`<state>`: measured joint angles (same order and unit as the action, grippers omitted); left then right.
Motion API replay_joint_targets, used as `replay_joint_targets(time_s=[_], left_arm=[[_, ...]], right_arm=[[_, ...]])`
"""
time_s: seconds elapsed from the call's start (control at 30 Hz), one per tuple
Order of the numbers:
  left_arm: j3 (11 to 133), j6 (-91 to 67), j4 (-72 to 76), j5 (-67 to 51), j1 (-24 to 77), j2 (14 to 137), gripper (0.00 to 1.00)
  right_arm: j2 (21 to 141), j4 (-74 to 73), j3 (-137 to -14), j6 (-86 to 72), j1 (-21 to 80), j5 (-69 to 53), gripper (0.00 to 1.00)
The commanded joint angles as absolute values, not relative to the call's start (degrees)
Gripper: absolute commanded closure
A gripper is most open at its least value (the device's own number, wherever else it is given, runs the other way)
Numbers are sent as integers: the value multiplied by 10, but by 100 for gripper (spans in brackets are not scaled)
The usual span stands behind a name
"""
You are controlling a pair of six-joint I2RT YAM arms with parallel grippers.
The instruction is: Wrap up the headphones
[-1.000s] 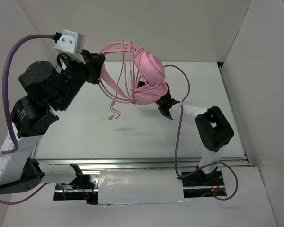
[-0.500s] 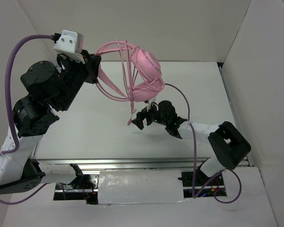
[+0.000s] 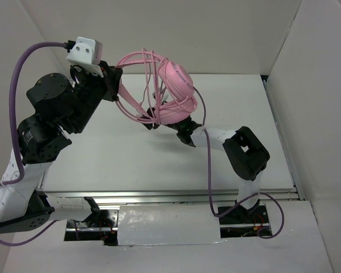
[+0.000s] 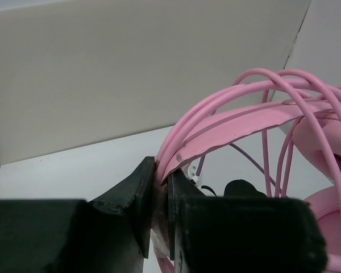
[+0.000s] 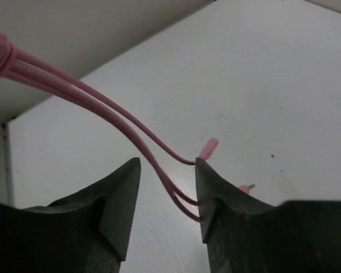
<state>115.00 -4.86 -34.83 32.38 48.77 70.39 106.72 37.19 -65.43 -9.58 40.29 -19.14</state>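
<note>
My left arm reared up at frame left, left gripper pinched tight on headphones. My right arm reaches from lower right toward centre, right gripper jaws part-open.

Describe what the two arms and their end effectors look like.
The left arm and right arm have white links and chunky black joint housings, each trailing a thick purple cable. A white camera block sits on the left wrist. The left end effector and right end effector have black wedge-shaped fingers.

Pink headphones — purple cables — black-and-white arms, white table.
</note>
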Motion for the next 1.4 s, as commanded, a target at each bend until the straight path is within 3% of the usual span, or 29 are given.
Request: replay_joint_targets(time_s=[0.0, 0.03, 0.1, 0.13, 0.47, 0.63, 0.87, 1.17, 1.37], left_arm=[[1184, -83, -264, 323, 485, 695, 100], [1189, -84, -265, 312, 485, 696, 100], [1204, -87, -279, 306, 485, 709, 100], [1217, -87, -284, 304, 485, 713, 100], [1216, -79, -274, 358, 485, 722, 100], [1170, -66, -238, 398, 465, 718, 100], [1144, -128, -251, 358, 329, 755, 100], [1146, -192, -278, 340, 196, 862, 100], [1025, -197, -240, 395, 177, 871, 100]], right_arm=[[1082, 424, -683, -133, 419, -206, 52], [1087, 444, -688, -144, 420, -211, 68], [1106, 443, -702, -157, 419, -234, 83], [1111, 439, -718, -162, 419, -232, 100], [1086, 427, -654, -171, 417, -250, 100], [958, 430, -454, -164, 418, -189, 100], [762, 314, -262, -180, 450, -69, 100], [614, 124, -263, -203, 530, 120, 100], [550, -24, -367, -133, 603, 334, 100]])
